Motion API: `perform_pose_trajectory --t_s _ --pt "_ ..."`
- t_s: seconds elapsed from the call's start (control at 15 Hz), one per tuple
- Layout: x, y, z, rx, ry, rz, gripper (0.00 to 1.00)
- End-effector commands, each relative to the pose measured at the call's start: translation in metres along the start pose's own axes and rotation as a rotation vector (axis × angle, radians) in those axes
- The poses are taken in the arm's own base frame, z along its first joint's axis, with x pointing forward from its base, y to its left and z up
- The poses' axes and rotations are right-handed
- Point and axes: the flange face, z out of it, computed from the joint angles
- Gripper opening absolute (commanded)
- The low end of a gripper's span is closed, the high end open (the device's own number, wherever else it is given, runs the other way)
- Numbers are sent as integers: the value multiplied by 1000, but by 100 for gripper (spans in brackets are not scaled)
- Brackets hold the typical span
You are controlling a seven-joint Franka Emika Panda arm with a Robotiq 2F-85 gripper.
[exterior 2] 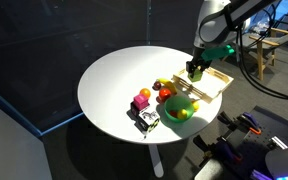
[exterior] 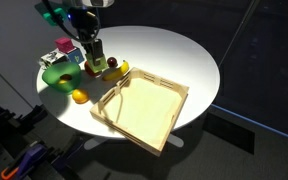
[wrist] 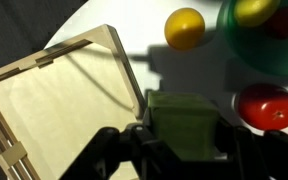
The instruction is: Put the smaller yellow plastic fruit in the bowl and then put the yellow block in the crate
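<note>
My gripper (wrist: 184,150) is shut on a yellow block (wrist: 182,122), which looks olive in the shade. It is just beside the near rail of the wooden crate (wrist: 44,110), over the white table. In the first exterior view the gripper (exterior: 92,62) (exterior 2: 196,70) hangs between the green bowl (exterior: 56,77) (exterior 2: 174,104) and the crate (exterior: 174,110) (exterior 2: 216,84). The bowl (wrist: 246,55) holds a small yellow fruit (wrist: 254,10). Another yellow fruit (wrist: 184,28) (exterior: 80,96) lies on the table next to the bowl.
A red fruit (wrist: 267,105) lies close to the right of the gripper. Pink and other coloured blocks (exterior: 62,48) (exterior 2: 144,96) and a black-and-white object (exterior 2: 149,120) sit beyond the bowl. The round table's edge (exterior: 209,60) is close behind the crate.
</note>
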Motion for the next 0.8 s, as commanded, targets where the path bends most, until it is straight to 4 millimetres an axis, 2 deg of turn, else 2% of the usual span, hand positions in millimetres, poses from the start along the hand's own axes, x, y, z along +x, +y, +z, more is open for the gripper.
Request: perform_pose_trajectory --t_s 0.0,0.47,0.73 --pt "0 34 -3 31 26 65 28" --pt "11 99 4 55 110 183 28" --pt "11 125 13 75 99 250 28"
